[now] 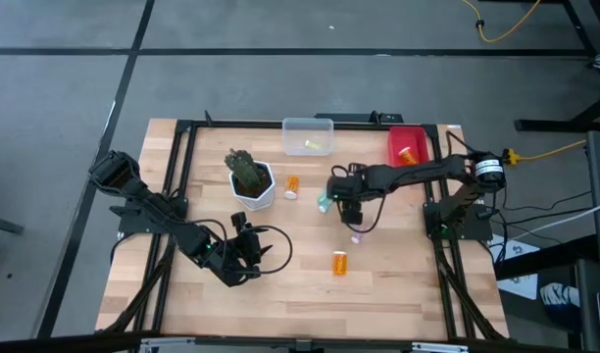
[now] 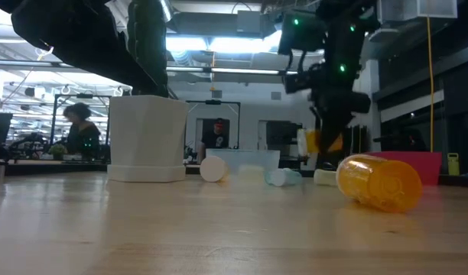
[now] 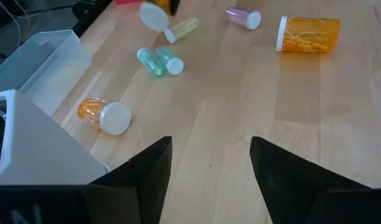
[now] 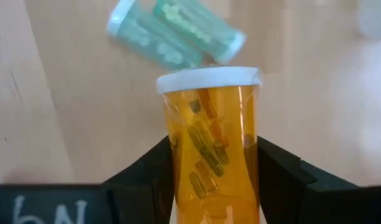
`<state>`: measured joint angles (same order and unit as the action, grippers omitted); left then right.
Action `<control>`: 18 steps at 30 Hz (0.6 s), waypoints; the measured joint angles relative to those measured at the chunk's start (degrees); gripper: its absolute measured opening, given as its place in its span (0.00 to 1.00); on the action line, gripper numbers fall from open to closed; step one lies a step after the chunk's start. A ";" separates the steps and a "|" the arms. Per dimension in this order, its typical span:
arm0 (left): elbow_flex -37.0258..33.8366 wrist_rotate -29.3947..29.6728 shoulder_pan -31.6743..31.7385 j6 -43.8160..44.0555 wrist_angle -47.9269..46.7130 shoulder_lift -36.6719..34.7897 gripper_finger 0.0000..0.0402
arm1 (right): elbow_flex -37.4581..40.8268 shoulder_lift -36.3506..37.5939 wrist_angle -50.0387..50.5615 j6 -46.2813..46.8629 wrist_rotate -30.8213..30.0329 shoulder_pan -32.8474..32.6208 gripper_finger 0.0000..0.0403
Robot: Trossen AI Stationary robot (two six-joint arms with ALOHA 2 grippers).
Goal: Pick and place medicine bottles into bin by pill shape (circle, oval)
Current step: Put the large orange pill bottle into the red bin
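The right arm reached from the table's right edge toward its centre, its forearm stretched level above the surface, and the right gripper point(image 4: 209, 186) hung clear of the table point(image 1: 398, 284). Its fingers point(image 4: 141, 180) were clamped on the held orange bottle point(image 4: 209, 155), which pointed its white cap away from the wrist; elongated pills showed through the wall. Directly beneath lay two green bottles point(image 4: 172, 34) side by side, touching. In the low view the held bottle point(image 2: 323, 141) appeared suspended above the table, below the arm's lit joints.

The left arm lay folded low over the table's front-left part, the left gripper point(image 3: 209, 168) a hand's breadth above the wood, fingers point(image 3: 147, 174) spread wide with nothing between them. Ahead of it a small orange bottle point(image 3: 103, 114) lay on its side just beside the white plant pot point(image 1: 251, 186), and a larger orange bottle point(image 3: 309, 34) lay on its side nearer the table's front. A pink bottle point(image 3: 243, 17) rested near the green pair.

At the far edge stood a clear bin point(image 1: 309, 135) and, to its right, a red bin point(image 1: 406, 144) containing an orange item
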<state>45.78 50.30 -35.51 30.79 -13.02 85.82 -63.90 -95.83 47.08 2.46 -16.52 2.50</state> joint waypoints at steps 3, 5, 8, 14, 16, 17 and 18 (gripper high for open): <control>0.00 0.00 0.01 0.00 0.00 0.01 0.53 | -3.46 0.00 4.86 -0.47 -1.72 0.00 0.43; 0.00 -0.02 0.02 -0.11 0.00 0.01 0.53 | -5.76 0.00 9.07 -1.01 -2.99 -0.01 0.43; 0.00 -0.02 0.00 -0.94 0.00 0.01 0.53 | -8.70 0.00 15.54 -1.14 -4.62 0.00 0.43; 0.00 -0.02 0.00 -0.96 0.03 0.01 0.53 | -11.58 0.61 25.84 1.20 -9.85 0.00 0.43; 0.00 -0.02 0.00 -0.94 0.07 0.01 0.53 | -11.29 1.99 26.68 2.17 -11.54 0.10 0.43; 0.00 -0.02 0.02 -0.94 0.07 0.01 0.52 | -10.72 2.98 27.31 2.71 -12.29 0.23 0.43; 0.00 -0.02 0.00 -0.94 0.09 0.01 0.53 | -10.07 4.04 28.31 3.24 -12.78 0.33 0.43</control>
<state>45.78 50.28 -35.51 29.85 -12.93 85.82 -73.97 -91.80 75.38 5.69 -29.30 2.84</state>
